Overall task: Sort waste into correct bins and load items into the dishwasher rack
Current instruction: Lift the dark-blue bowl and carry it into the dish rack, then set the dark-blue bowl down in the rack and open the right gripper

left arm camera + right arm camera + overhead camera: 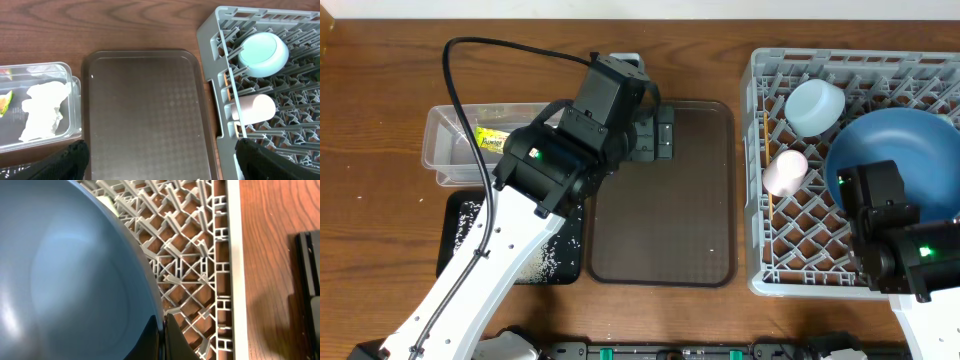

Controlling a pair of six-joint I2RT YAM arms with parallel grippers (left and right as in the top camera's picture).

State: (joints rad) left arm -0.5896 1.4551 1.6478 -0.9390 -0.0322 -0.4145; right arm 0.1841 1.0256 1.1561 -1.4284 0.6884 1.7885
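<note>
The grey dishwasher rack point(760, 200) stands at the right and holds a pale bowl point(815, 105), a pink cup point(785, 172) and wooden chopsticks point(766, 150) along its left side. A dark blue plate point(65, 270) is held above the rack point(200, 280), and my right gripper point(164, 335) is shut on its rim. My left gripper point(160, 165) hangs open above the brown tray point(145, 110), holding nothing. At the left, the clear tub point(70, 85) contains a white tissue point(42, 110) and the snack wrapper point(492, 138). Rice grains lie in the black tray point(453, 215).
The left arm crosses over the black tray and the tub. Some grains point(578, 238) lie near the black tray's right edge beside the brown tray point(665, 200). A dark object point(306, 280) sits on the wood right of the rack.
</note>
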